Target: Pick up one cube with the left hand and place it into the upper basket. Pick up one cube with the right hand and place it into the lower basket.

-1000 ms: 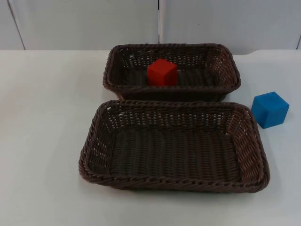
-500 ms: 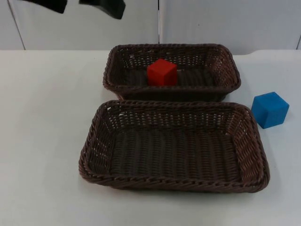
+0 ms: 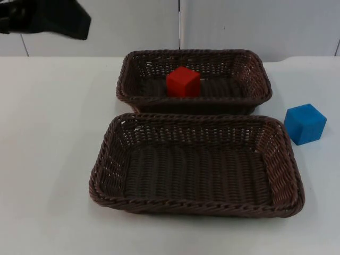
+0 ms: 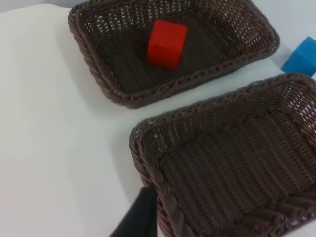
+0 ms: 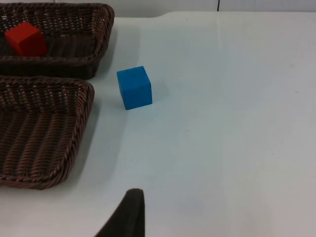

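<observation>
A red cube rests inside the upper wicker basket, near its middle; the left wrist view has it too. The lower basket holds nothing. On the bare table just right of the lower basket's far corner sits a blue cube, which the right wrist view shows as well. My left gripper hangs as a dark shape over the table's far left, well away from both baskets. My right gripper is high over the table, a good way short of the blue cube.
White table lies open to the left of both baskets and along the front edge. The grey partition wall closes the back. The two baskets stand close together, one behind the other.
The left arm came into the top view from above and has shifted left into the upper corner. Cubes and baskets have not moved.
</observation>
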Controlling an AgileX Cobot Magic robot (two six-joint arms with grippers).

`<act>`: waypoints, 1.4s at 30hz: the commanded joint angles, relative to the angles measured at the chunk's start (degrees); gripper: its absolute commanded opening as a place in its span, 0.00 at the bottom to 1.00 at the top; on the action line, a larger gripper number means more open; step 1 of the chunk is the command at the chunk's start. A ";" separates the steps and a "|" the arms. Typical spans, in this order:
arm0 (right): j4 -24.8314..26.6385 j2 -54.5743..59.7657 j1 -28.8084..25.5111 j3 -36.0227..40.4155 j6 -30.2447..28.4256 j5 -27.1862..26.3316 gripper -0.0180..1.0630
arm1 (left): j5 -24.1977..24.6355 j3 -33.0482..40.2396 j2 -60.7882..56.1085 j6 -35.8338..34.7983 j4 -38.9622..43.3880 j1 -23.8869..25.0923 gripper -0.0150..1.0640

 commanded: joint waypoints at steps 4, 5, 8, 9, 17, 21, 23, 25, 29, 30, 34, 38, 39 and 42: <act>-0.33 -0.19 -0.39 -0.02 -0.04 -0.18 0.99 | 0.38 4.64 -5.29 -1.40 0.36 0.03 0.89; -0.33 -0.19 -0.39 -0.02 -0.04 -0.18 0.99 | 0.62 5.45 -6.22 -2.24 0.53 0.03 0.89; -0.33 -0.19 -0.39 -0.02 -0.04 -0.18 0.99 | 0.77 6.37 -8.20 -2.39 0.67 0.03 0.89; -0.33 -0.19 -0.39 -0.02 -0.04 -0.18 0.99 | 0.77 6.73 -9.13 -2.39 0.67 0.03 0.89; -0.33 -0.19 -0.39 -0.02 -0.04 -0.18 0.99 | 1.72 6.84 -11.40 -2.39 1.07 0.03 0.89; -0.33 -0.19 -0.39 -0.02 -0.04 -0.18 0.99 | 2.77 6.84 -11.40 -2.39 1.39 0.03 0.89; -0.33 -0.19 -0.39 -0.02 -0.04 -0.18 0.99 | 3.02 6.84 -11.40 -2.39 2.12 0.03 0.89; -0.33 -0.19 -0.39 -0.02 -0.04 -0.18 0.99 | 3.33 6.84 -11.40 -2.39 2.68 0.03 0.89; -0.33 -0.19 -0.39 -0.02 -0.04 -0.18 0.99 | 3.33 6.84 -11.40 -2.39 2.68 0.03 0.89; -0.14 -0.19 -0.39 -0.02 -0.04 -0.18 0.99 | 3.33 6.84 -11.40 -2.39 2.68 0.03 0.89; 0.29 -0.19 -0.39 -0.27 1.42 -0.34 0.99 | 3.56 6.84 -11.40 -2.39 2.66 0.03 0.89; 0.29 1.07 -0.39 -1.81 1.56 -0.34 0.99 | 3.56 6.84 -11.40 -2.39 2.55 0.03 0.89; 0.29 2.15 -0.39 -2.32 1.56 -0.34 0.99 | 3.56 6.84 -11.40 -2.39 2.55 0.03 0.89; 0.15 5.24 -0.39 -3.80 1.56 -0.49 0.99 | 3.56 6.84 -11.40 -2.39 2.20 0.03 0.89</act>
